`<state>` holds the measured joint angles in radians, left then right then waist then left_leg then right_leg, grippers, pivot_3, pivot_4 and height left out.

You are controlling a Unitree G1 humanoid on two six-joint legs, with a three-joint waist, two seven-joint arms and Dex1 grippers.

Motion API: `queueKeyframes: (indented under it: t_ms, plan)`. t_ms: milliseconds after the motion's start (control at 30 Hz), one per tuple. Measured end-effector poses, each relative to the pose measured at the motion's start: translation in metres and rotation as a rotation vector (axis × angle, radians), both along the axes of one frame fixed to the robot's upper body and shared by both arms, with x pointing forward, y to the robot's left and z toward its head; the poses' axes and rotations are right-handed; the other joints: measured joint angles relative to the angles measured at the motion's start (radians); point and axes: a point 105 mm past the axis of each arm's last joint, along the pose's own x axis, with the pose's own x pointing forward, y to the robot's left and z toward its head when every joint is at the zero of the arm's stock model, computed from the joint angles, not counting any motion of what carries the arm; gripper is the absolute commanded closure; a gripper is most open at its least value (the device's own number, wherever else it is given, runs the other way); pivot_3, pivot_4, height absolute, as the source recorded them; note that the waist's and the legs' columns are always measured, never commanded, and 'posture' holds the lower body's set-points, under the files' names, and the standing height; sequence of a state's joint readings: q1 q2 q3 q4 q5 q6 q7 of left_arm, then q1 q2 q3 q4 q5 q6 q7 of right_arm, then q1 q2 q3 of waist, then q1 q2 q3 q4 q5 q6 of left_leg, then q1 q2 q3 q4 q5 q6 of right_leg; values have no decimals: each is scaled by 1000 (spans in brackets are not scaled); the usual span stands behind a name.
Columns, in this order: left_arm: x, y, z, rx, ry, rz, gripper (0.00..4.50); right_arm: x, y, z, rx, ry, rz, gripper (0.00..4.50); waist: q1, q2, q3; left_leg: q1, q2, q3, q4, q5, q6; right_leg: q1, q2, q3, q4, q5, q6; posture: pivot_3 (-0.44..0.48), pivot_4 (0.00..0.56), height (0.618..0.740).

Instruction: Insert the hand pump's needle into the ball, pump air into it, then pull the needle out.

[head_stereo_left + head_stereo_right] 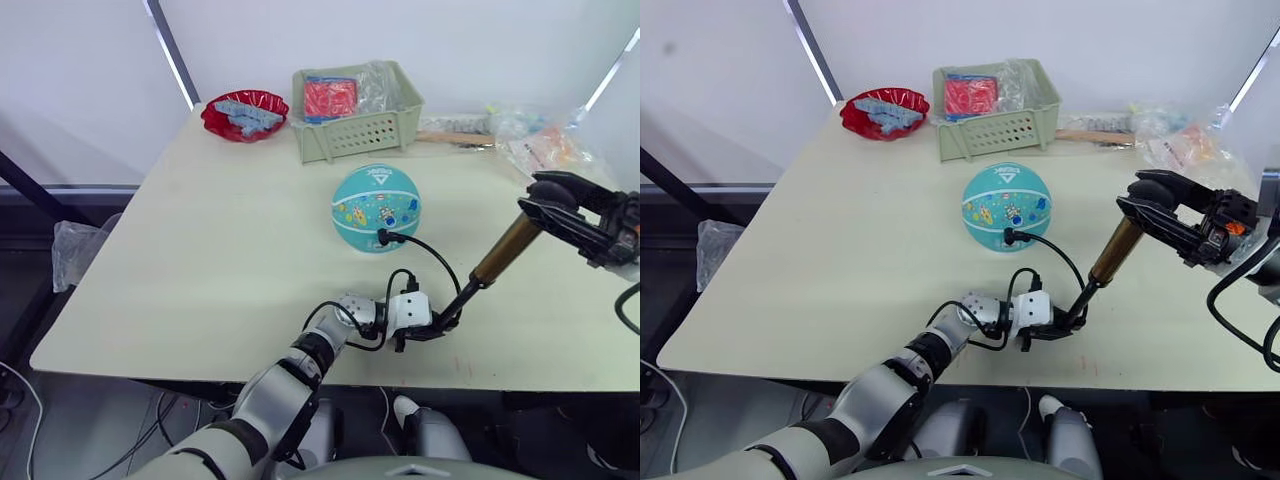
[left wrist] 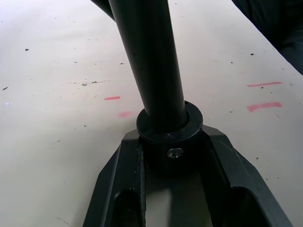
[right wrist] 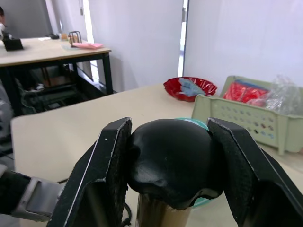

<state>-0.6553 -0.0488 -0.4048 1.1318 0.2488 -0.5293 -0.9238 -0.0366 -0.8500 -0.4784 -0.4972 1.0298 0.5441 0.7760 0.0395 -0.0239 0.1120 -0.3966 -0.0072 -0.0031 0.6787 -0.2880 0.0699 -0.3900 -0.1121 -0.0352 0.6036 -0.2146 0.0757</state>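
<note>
The teal ball (image 1: 376, 207) rests on the table (image 1: 200, 260), in front of the basket. A black fitting (image 1: 385, 237) sits against the ball's near side; the needle itself is hidden. From the fitting, the thin black hose (image 1: 440, 262) curves to the hand pump's lower end. The pump's gold barrel (image 1: 505, 250) leans up to the right. My left gripper (image 1: 432, 326) is shut on the pump's black bottom cap (image 2: 169, 127), low over the table. My right gripper (image 1: 548, 205) is shut on the pump's black handle (image 3: 170, 161).
A green basket (image 1: 357, 112) holding a red packet and clear plastic stands at the back. A red bowl (image 1: 244, 113) sits to its left. Plastic bags (image 1: 540, 145) and a wooden stick (image 1: 455, 138) lie at the back right. The table's front edge runs just below my left gripper.
</note>
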Motion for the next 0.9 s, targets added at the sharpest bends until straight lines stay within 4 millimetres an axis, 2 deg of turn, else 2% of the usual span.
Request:
queueKeyframes:
  t_ms: [100,333,567,767,900]
  plan:
    - [1,4,-3,11,5,9,3377,2,4,-18,-1,36,-4,2434,-4,-7,-6,4,2,-4,0,0,0,6,-1,-3,-1,-1,-1,0,150,738]
    - [0,4,-4,12,9,9,3377,7,12,-75,-50,178,-30,2434,-3,-4,-9,6,3,-7,-1,0,0,8,-1,-6,-1,-2,-3,0,150,738]
    - [-1,4,-4,12,10,8,3377,4,18,-109,-97,269,-57,2435,-2,-5,-11,6,3,-7,-2,0,0,8,-1,-7,-2,-2,-3,0,150,738]
    - [-1,4,-5,14,12,9,3377,4,20,-110,-103,265,-61,2435,-2,-5,-12,7,3,-8,-3,0,0,8,-1,-8,-2,-2,-3,0,150,738]
    - [-1,2,-3,9,6,4,3377,6,18,-100,-69,237,-66,2435,-1,-1,-8,6,2,-8,-3,0,0,8,3,-8,-2,-2,-3,0,150,738]
